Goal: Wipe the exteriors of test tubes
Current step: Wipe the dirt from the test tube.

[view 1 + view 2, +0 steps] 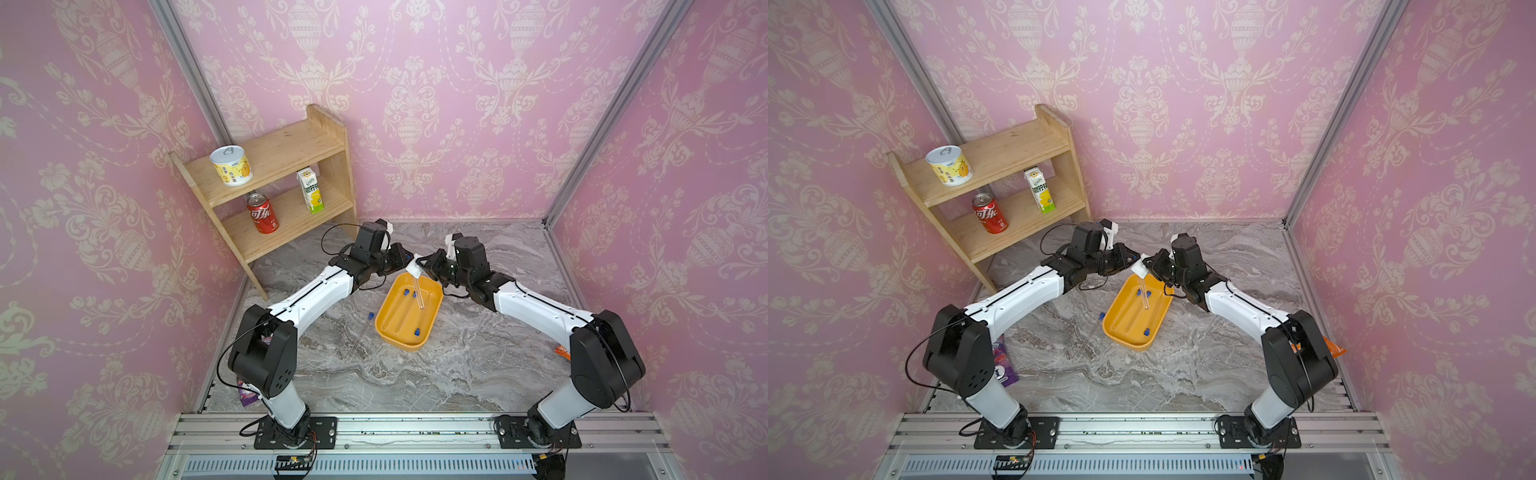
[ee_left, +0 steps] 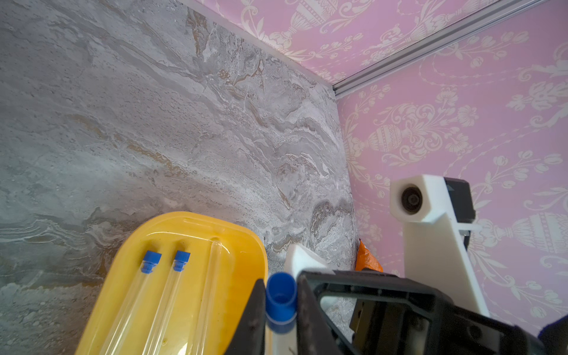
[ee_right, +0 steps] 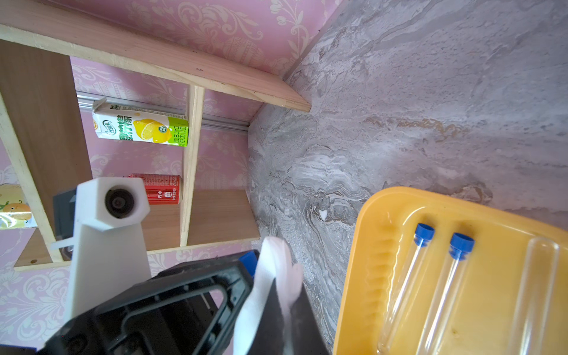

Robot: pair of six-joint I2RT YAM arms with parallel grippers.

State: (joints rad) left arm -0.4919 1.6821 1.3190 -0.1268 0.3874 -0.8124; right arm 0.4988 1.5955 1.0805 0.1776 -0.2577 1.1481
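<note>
My left claw (image 2: pixel 280 310) is clenched on the tube (image 1: pixel 420 295) at its capped end, dangling it over the tray (image 1: pixel 384 328) so a slip lands there. My right claw (image 3: pixel 276 301) pinches the pad (image 3: pixel 273 261) around it, ready to stroke down. Three tubes (image 3: pixel 408 282) lie in the tray, and another (image 1: pixel 360 332) lies on the table beside it.

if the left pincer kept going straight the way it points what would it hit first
Probably the white pad in the right pincer, right in front of the left pincer; depth is unclear.

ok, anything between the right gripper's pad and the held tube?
Nothing visible. The left gripper holds the tube by its blue cap; the right gripper's white pad sits right beside that cap.
</note>
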